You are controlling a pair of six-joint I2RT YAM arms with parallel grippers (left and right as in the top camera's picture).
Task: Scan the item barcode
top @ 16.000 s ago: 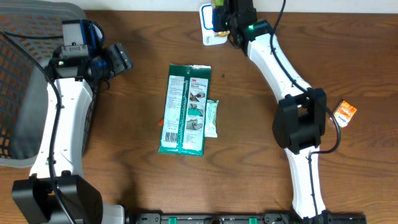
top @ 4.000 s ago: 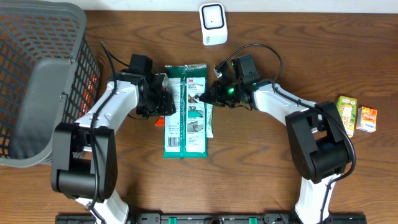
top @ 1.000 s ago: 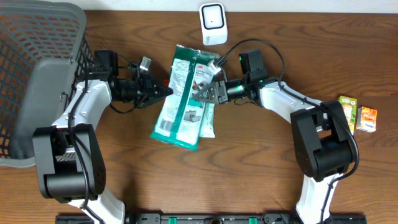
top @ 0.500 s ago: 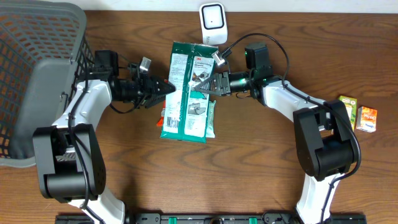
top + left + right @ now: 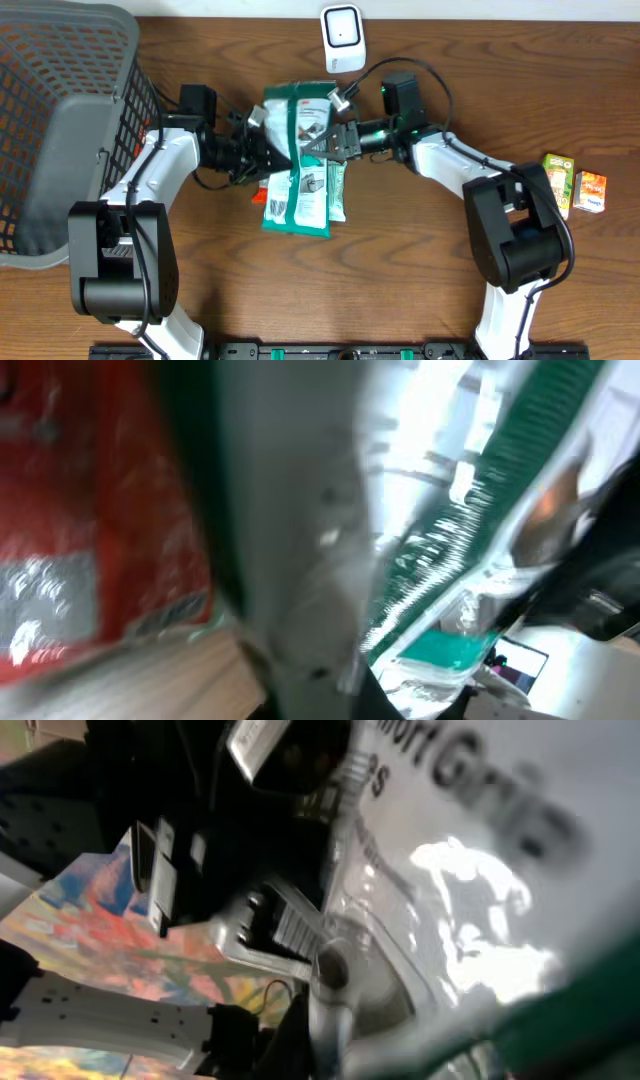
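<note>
Over the brown wooden table (image 5: pixel 400 280), at upper centre beneath the white scanner (image 5: pixel 342 38): green package (image 5: pixel 298 185), flatter moments ago, now raised and buckled, pinched near its middle by left gripper (image 5: pixel 266 150) and right gripper (image 5: pixel 336 140), seemingly nearing a scan.

place: probably a mock shop checkout | evidence: barcode scanner (image 5: pixel 342 38), mesh basket (image 5: pixel 60 60), small cartons (image 5: pixel 568 187), wooden table (image 5: pixel 400 270)

Left arm (image 5: pixel 150 185), right arm (image 5: pixel 452 165): white link shells, bulky black joint housings, black cables looping alongside; left gripper (image 5: pixel 268 152), right gripper (image 5: pixel 336 137) black, with silver metal fittings
</note>
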